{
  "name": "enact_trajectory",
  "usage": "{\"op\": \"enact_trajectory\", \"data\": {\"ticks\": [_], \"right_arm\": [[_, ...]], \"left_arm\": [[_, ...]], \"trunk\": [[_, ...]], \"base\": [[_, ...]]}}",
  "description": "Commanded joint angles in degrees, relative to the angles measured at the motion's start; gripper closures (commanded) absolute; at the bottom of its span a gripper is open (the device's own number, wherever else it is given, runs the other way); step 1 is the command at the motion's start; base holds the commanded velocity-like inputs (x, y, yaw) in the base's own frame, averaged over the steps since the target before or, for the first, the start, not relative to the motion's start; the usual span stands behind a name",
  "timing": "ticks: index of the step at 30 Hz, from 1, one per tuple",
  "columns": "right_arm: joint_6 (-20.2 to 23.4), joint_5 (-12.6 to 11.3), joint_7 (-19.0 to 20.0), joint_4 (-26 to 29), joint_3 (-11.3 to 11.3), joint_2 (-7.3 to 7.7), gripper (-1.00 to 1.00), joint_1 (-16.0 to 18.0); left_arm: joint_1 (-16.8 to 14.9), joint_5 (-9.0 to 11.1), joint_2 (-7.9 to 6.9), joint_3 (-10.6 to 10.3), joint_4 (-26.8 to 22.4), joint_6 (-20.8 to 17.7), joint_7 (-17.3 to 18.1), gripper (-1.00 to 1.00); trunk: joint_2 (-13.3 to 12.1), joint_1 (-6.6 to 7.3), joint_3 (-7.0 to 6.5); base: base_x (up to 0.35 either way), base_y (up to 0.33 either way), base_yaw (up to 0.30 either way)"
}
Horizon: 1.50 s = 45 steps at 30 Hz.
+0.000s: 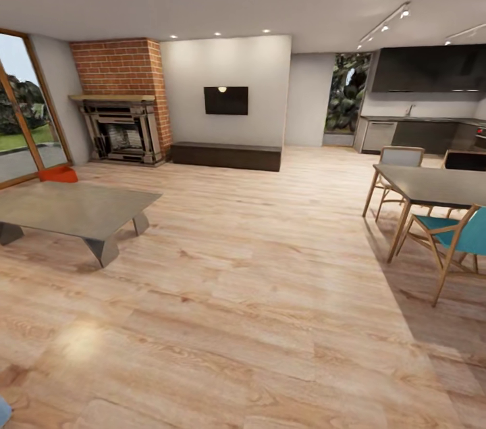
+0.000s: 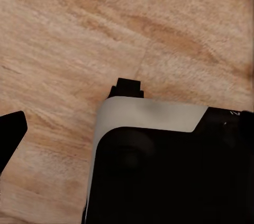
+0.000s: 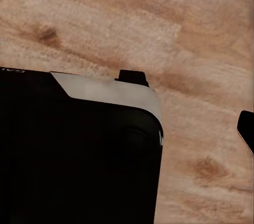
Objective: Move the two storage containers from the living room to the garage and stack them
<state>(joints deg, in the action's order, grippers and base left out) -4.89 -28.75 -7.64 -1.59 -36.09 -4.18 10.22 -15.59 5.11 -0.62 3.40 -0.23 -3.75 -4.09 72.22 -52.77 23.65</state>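
Observation:
In the head view one orange-red storage container (image 1: 57, 174) sits on the light wood floor of the living room, far left, behind the low coffee table (image 1: 74, 209) and near the glass door. Only its top part shows over the table. One dark fingertip (image 2: 11, 128) of my left gripper shows at the picture's edge over the plank floor, with nothing beside it. One dark fingertip (image 3: 246, 128) of my right gripper shows the same way, also holding nothing. Both grippers hang low beside my own black and white body (image 2: 159, 150), far from the container.
A brick fireplace (image 1: 121, 101) and a dark low cabinet (image 1: 226, 156) under a wall screen stand at the back. A dining table (image 1: 439, 187) with wooden and teal chairs (image 1: 459, 236) stands at the right, with a kitchen behind. Wide wood floor (image 1: 256, 267) lies in the middle.

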Motion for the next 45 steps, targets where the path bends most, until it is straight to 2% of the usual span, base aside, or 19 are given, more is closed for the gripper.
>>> {"op": "enact_trajectory", "data": {"ticks": [1,11,45], "right_arm": [[-0.3,-0.5,0.0,-0.2,-0.5,-0.08,-1.0,0.1],[-0.3,-0.5,0.0,-0.2,-0.5,-0.1,-1.0,0.1],[-0.3,-0.5,0.0,-0.2,-0.5,-0.04,-1.0,0.0]], "left_arm": [[0.1,0.5,0.0,0.3,0.0,-0.2,0.0,-1.0],[0.9,0.4,0.15,0.2,0.0,0.1,0.0,-1.0],[1.0,0.3,0.26,0.2,0.0,0.1,0.0,-1.0]], "trunk": [[0.0,-0.03,0.06],[0.0,-0.03,0.06],[0.0,-0.03,0.06]], "base": [[0.323,0.0,0.0],[0.323,0.0,0.0],[0.323,0.0,0.0]]}}
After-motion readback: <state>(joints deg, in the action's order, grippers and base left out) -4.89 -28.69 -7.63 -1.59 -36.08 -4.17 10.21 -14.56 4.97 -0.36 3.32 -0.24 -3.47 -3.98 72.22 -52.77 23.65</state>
